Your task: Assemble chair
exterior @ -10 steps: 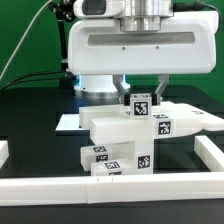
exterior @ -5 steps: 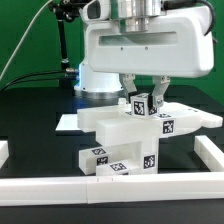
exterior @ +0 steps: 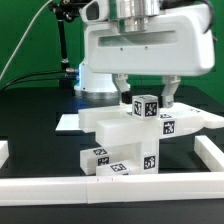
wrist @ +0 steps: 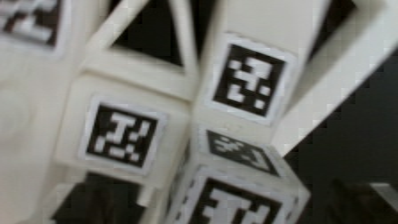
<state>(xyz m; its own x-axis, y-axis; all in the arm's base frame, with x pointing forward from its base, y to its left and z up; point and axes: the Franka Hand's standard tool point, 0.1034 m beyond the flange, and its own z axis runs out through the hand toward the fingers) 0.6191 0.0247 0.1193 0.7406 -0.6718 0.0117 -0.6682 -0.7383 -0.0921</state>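
Nothing here spells out a word, a brand or a number. The only markings are black-and-white square tags (exterior: 146,107) on the white parts of the chair (exterior: 105,128): the upright block, the slab beside it and the lower blocks. In the wrist view they show as blurred coded patterns, not lettering.

Chair slab (exterior: 105,124) is lying across stacked chair blocks (exterior: 112,160); chair leg (exterior: 145,106) is standing on the slab, between the fingers of the gripper (exterior: 146,97), touching neither. Rim wall (exterior: 100,187) is running along the near side; marker board (exterior: 68,122) is lying far, toward the exterior view's left.
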